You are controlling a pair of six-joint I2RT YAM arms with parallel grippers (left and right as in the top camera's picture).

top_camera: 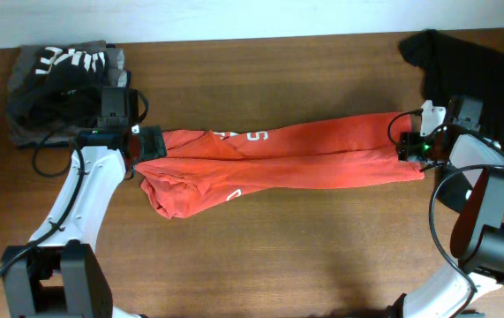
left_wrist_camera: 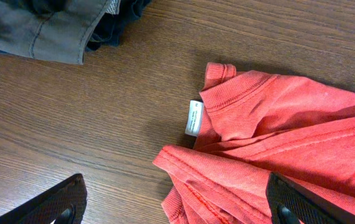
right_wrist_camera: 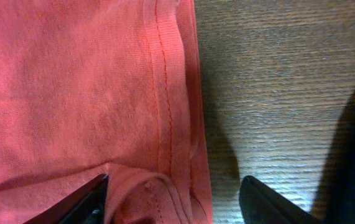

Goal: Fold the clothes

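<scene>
**Overhead view.** The shirt (top_camera: pixel 304 155) lies on the table (top_camera: pixel 260 71) as a long, bunched band. It reaches from your left claw (top_camera: pixel 148 141) to your right claw (top_camera: pixel 408 147). The wider, rumpled end is on the left, and bits of white lettering (top_camera: pixel 256 137) show on its upper fold. A grey garment (top_camera: pixel 57 75) with white print is heaped in the far left corner, just behind the left arm. A black garment (top_camera: pixel 463 62) lies in the far right corner, beside the right arm.

**Left wrist view.** Your left claw stands wide open and grips nothing. One of its fingers (left_wrist_camera: pixel 56 202) is over bare wood and the other is over the cloth. A folded edge of the shirt lies between them. Whether either finger touches the cloth, you cannot tell. The white tag (left_wrist_camera: pixel 193 117) sticks out beside the collar (left_wrist_camera: pixel 219 74) and lies flat on the wood.

**Right wrist view.** Your right claw is also parted and clamps nothing. The stitched hem (right_wrist_camera: pixel 177 93) runs up the frame between its fingers (right_wrist_camera: pixel 84 199). One finger is over the cloth and the other is over bare table.
</scene>
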